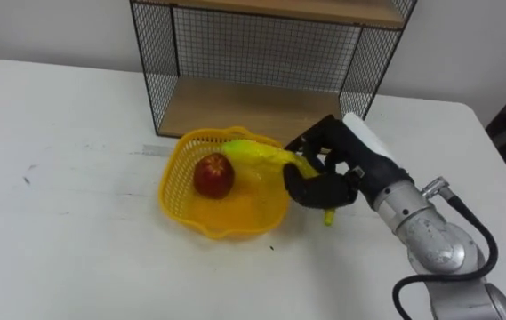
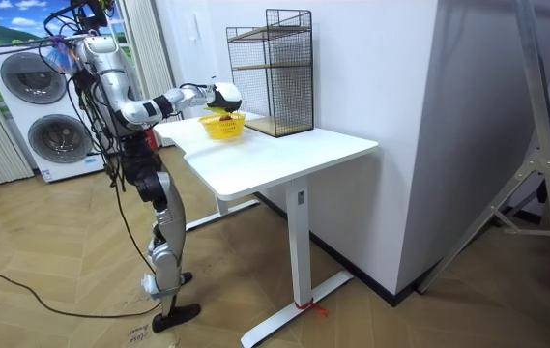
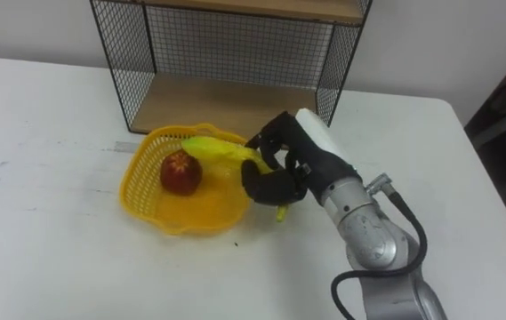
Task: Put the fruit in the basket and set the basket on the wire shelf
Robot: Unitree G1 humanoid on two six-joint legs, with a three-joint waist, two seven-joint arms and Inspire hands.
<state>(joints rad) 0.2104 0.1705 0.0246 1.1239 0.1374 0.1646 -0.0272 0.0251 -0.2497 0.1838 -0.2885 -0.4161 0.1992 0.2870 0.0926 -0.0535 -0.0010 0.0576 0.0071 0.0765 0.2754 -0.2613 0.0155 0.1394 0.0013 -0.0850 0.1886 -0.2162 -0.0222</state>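
Left eye view: the right hand (image 1: 322, 185) curls round one end of the banana (image 1: 257, 153), soft and bruisable, its other end held above the basket (image 1: 171, 182) with the apple (image 1: 213, 175); that light, springy basket looks best lifted by its rim.

Right hand (image 3: 281, 178) is clamped round a banana (image 3: 217, 149) over the right rim of the yellow basket (image 3: 137, 182). An apple (image 3: 181, 172) lies inside. A wire shelf (image 3: 217, 102) stands just behind on the desk (image 3: 48, 133).

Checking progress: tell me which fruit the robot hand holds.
The banana, gripped by the right robot hand; the red apple lies free in the basket.
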